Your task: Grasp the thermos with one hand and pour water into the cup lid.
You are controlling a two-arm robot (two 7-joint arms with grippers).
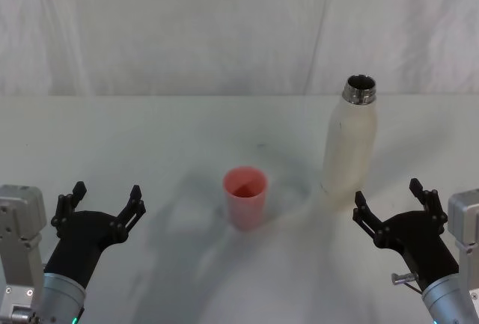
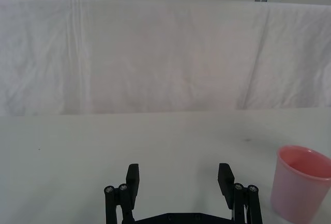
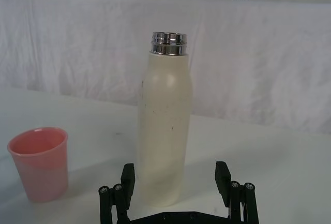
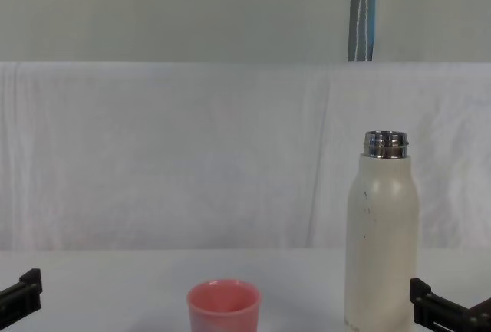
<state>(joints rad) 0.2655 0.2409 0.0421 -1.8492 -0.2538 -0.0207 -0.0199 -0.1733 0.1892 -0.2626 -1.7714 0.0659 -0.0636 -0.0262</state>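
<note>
The thermos (image 1: 350, 138) is found standing upright on the white table (image 1: 165, 137), uncapped, its steel neck (image 1: 359, 89) open at the top; taking the pink cup lid (image 1: 245, 196) as the centre of a clock face in the head view, the thermos lies at about 2 o'clock, near the cup lid but apart from it. The cup lid is set upright, mouth upward, near the middle of the table. The right gripper (image 1: 391, 201) is positioned at about 3 o'clock from the cup lid, just in front of the thermos base and not touching it; its fingers are spread wide and nothing is held. In the right wrist view the spread fingers (image 3: 128, 173) are seen on either side of the lower body of the thermos (image 3: 164, 131), with the cup lid (image 3: 40, 162) off to one side. The left gripper (image 1: 106, 200) is stationed at about 9 o'clock from the cup lid, well apart from it, likewise spread wide and holding nothing. A white cloth backdrop (image 4: 169, 156) is hung behind the table.
</note>
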